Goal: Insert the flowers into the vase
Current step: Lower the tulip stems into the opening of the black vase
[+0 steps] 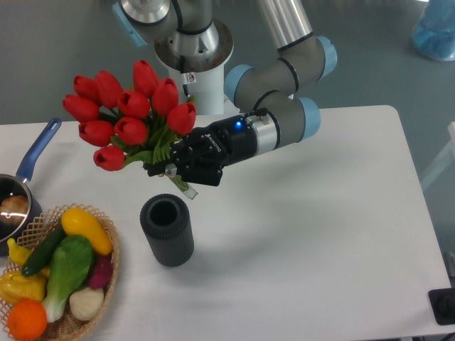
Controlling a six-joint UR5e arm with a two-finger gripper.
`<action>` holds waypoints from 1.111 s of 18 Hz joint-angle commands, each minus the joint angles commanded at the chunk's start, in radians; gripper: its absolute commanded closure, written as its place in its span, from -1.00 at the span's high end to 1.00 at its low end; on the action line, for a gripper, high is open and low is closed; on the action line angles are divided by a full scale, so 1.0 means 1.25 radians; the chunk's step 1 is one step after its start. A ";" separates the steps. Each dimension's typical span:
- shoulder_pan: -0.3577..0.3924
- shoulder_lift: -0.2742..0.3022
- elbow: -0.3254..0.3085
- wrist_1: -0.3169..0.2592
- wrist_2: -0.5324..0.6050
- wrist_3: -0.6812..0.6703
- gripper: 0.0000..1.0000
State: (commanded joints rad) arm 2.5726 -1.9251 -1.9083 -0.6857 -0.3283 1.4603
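The white surface (320, 234) fills most of the view. Across its back half reaches the arm (284, 106), grey tube with pale blue joint caps, coming down from its round base (193, 50) and bending left toward the black gripper (174, 165), which shows a small blue light.

The jaws are pinched on the green stems of the flowers (128, 117), just below the leaves. The bunch is held in the air, tilted up and to the left, with the red closed buds fanned out above the left part of the surface. A short stub of stem ends pokes out under the gripper, pointing down and to the right.

The vase (167, 231) stands upright on the surface below the gripper, its dark ribbed side and thick rim plain to see, its mouth open. The stem ends are above it and apart from it, a little right of its mouth.

At the lower left corner sits a basket (108, 277) holding toy vegetables and fruit (60, 266): yellow, green, purple, white and orange pieces. Behind it, at the left edge, is a steel pan (14, 202) with a blue handle (39, 149) pointing up and right.
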 joint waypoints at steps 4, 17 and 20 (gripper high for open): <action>-0.028 -0.015 -0.001 0.000 0.000 0.006 -0.79; -0.044 -0.069 -0.002 0.001 -0.002 0.071 -0.76; -0.052 -0.082 -0.007 0.001 -0.015 0.108 -0.76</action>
State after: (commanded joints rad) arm 2.5082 -2.0278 -1.9175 -0.6842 -0.3466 1.5952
